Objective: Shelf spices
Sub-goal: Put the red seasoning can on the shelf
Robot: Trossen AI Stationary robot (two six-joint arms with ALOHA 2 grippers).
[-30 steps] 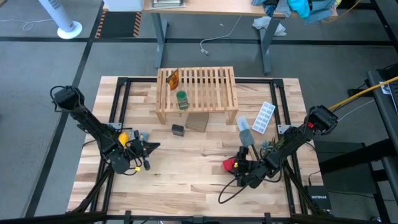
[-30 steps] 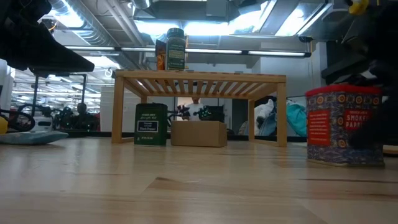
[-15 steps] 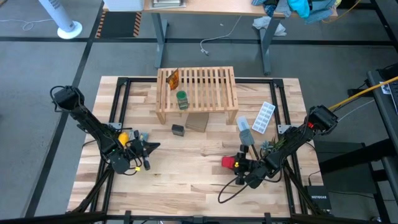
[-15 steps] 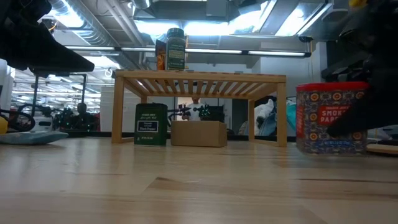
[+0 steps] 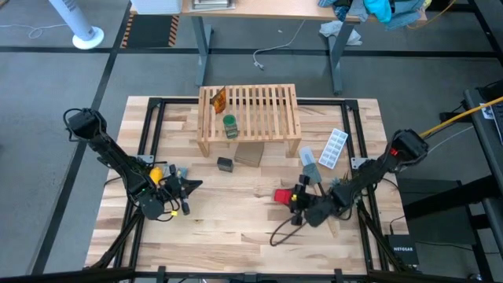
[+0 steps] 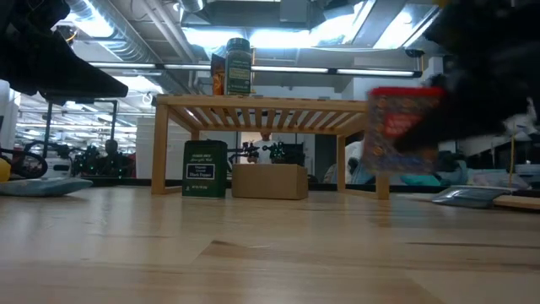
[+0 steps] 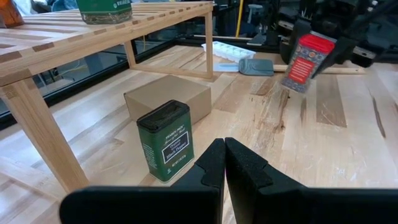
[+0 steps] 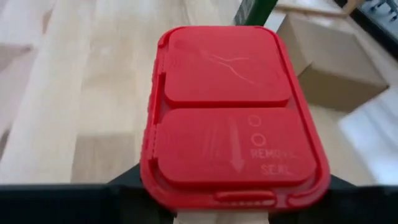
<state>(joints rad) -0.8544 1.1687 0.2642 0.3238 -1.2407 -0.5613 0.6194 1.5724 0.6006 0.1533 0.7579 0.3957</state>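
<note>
Red jar (image 5: 281,194) is held up by the right gripper (image 5: 295,198) (squeezed tight); next, carry it to the shelf (image 5: 259,106).

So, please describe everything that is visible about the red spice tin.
The red spice tin is a small rectangular container with a red plastic lid moulded into two flap panels, one embossed with an arrow and the words remove seal. Its sides carry a busy multicoloured printed label. The lid is closed. The right gripper holds it, lifted clear of the wooden table and tilted, in front of the shelf. Nothing else touches it.
</note>
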